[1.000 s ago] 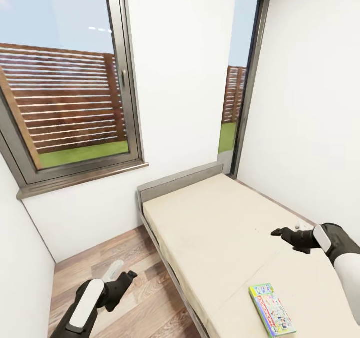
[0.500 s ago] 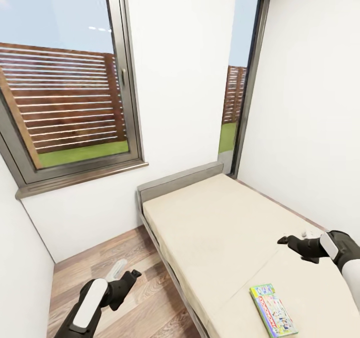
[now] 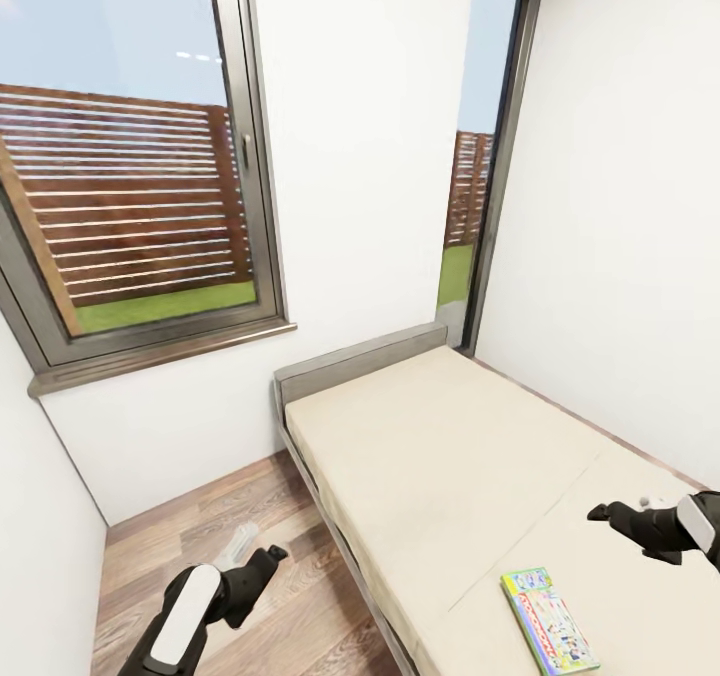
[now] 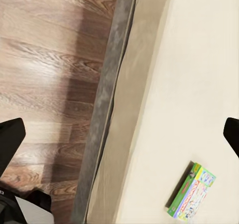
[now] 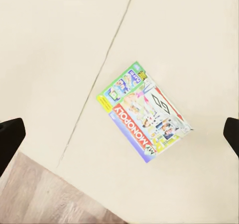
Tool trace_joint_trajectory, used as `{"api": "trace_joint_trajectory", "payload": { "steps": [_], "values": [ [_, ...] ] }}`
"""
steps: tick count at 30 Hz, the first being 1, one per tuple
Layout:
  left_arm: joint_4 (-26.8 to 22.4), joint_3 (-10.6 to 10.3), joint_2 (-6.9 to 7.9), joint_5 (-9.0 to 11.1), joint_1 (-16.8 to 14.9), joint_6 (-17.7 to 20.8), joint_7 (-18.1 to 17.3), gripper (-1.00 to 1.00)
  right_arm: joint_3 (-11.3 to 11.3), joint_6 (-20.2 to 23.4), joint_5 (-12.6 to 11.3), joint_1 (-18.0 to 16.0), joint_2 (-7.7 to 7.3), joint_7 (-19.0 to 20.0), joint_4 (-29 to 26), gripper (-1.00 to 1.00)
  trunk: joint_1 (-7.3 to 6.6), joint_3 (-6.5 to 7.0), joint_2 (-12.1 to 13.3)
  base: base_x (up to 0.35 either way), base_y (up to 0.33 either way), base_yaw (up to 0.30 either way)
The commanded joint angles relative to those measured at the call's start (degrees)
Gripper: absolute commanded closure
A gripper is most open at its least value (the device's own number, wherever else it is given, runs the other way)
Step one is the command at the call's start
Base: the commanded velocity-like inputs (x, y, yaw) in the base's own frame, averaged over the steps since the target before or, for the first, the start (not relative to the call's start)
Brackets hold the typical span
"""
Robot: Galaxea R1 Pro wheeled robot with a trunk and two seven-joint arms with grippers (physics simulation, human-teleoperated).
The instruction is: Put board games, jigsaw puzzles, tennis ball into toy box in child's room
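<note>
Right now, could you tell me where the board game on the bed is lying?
In the head view the board game lies flat on the bed near its floor-side edge, at the lower right, just below the right gripper.

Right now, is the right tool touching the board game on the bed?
Apart. In the head view the right tool hangs above bare mattress, with a clear stretch of bed between it and the board game.

The flat cardboard board game box (image 3: 549,621) has a green edge, a white middle with small bright pictures, and a red strip with white letters. The bed (image 3: 440,456) is plain cream with a grey frame. The floor (image 3: 250,556) is brown striped wood.
</note>
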Motion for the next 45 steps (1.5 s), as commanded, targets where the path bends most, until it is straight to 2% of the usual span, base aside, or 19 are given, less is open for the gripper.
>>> {"api": "trace_joint_trajectory", "payload": {
  "steps": [1, 7, 25, 33, 41, 45],
  "values": [
    [0.2, -0.2, -0.16, 0.5, 0.0, -0.2, 0.2, -1.00, -0.2, 0.3, -0.2, 0.4, -0.17, 0.0, 0.0, -1.00, 0.25, -0.29, -0.5, 0.000, 0.000, 0.000],
    [1.4, -1.9, 0.04, 0.2, 0.1, -3.8, -0.6, -1.00, -0.3, 0.3, -0.3, 2.1, -0.49, 0.0, 0.4, -1.00, 1.57, -1.37, -2.9, 0.000, 0.000, 0.000],
    [1.9, -2.4, 0.19, 0.5, 0.2, -5.0, -1.6, -1.00, -0.3, 0.3, -0.2, 2.5, -0.22, 0.1, 1.1, -1.00, 5.52, -4.60, -10.1, 0.000, 0.000, 0.000],
    [1.9, -2.2, 0.62, 0.8, 0.6, -4.4, -8.5, -1.00, -0.3, 0.4, -0.3, 2.6, 0.00, 0.1, 1.0, -1.00, 7.28, -6.04, -13.3, 0.000, 0.000, 0.000],
    [1.2, -2.0, 0.94, 1.0, 1.6, -2.8, -11.7, -1.00, -0.3, 0.4, -0.3, 2.6, 0.03, 0.1, 1.0, -1.00, 9.03, -7.47, -16.6, 0.000, 0.000, 0.000],
    [-0.1, -1.8, 1.27, 1.2, 2.4, -0.7, -14.8, -1.00, -0.3, 0.4, -0.3, 2.6, -0.01, 0.1, 1.0, -1.00, 9.91, -8.19, -18.2, 0.000, 0.000, 0.000]
  ]
}}
